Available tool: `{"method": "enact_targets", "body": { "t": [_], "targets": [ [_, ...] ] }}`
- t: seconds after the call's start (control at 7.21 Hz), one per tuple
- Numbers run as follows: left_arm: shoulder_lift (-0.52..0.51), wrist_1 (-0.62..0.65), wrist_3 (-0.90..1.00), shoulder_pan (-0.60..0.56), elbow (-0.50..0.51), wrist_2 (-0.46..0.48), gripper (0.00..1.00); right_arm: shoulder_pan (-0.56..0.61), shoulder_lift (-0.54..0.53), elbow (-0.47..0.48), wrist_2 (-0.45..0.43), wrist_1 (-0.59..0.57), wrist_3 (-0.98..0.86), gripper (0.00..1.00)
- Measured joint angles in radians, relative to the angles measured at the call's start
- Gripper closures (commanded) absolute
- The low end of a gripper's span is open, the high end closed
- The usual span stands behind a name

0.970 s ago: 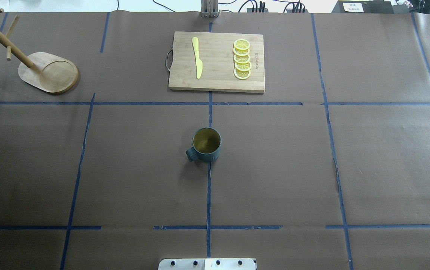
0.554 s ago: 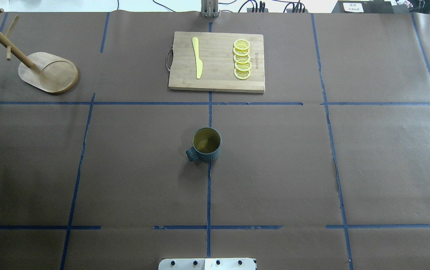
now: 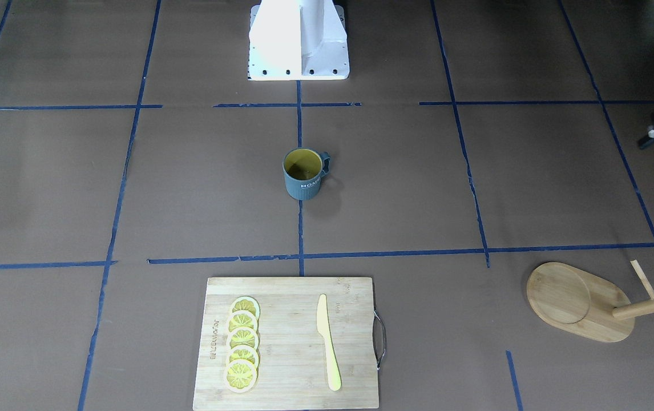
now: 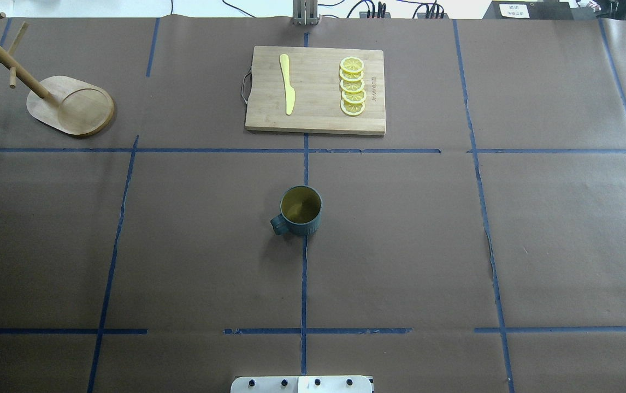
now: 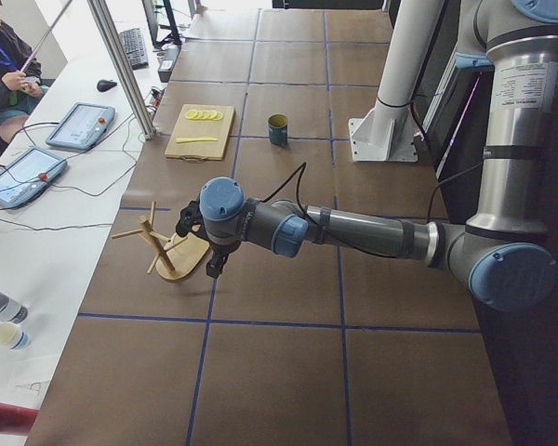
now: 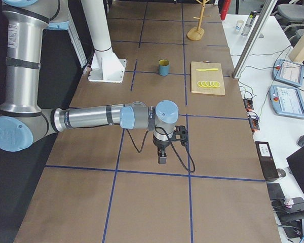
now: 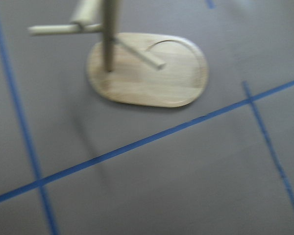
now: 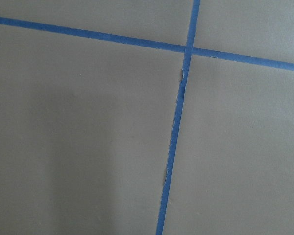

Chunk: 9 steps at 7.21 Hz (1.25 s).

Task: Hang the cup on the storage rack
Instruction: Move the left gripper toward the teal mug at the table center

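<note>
While the cup (image 4: 301, 210), a dark teal-grey ribbed mug with a yellow-olive inside, stood upright near the middle of the brown paper-covered table (image 4: 400, 245), we saw both arms well apart from it. The mug sat on the central blue tape line, its angular handle turned toward the robot's left and the near edge. White "HOME" lettering showed on its far side in the front-facing view.

The storage rack (image 4: 70, 103), a light bamboo mug tree with an oval flat base, a round post and thin cross pegs, stood at the far left corner of the table, and its pegs were bare.

In the left side view, the left gripper (image 5: 214, 265) hung pointing down, just beside the rack's base. Its claw was released. The left wrist camera gave a blurred look at the rack's base and post.

In the right side view, the right gripper (image 6: 162, 157) hung well above bare paper at the table's right end. Its claw was released too.

At the far centre lay a rectangular bamboo cutting board (image 4: 318, 117). It carried a pale yellow knife (image 4: 287, 84) and a row of overlapping lemon slices (image 4: 352, 86).
</note>
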Motion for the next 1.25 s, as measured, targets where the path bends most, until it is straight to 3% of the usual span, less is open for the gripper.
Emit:
{"method": "enact_targets", "body": {
  "t": [0.14,0.28,0.55,1.25],
  "targets": [
    [-0.007,-0.135,-0.104,0.096,-0.025,0.029,0.0,0.0,0.001,0.001,0.002,0.001,0.0,0.0],
    [-0.018,-0.291,-0.226,0.204,-0.037,0.116,0.0,0.0,0.001,0.001,0.002,0.001,-0.001,0.0],
    [-0.064,-0.522,-0.378,0.463,-0.04,0.397,0.0,-0.001,0.001,0.001,0.002,0.001,-0.001,0.0],
    [-0.259,-0.579,-0.403,0.94,0.01,1.013,0.0,-0.001,0.011,-0.005,0.004,0.0,0.001,0.0]
  ]
}}
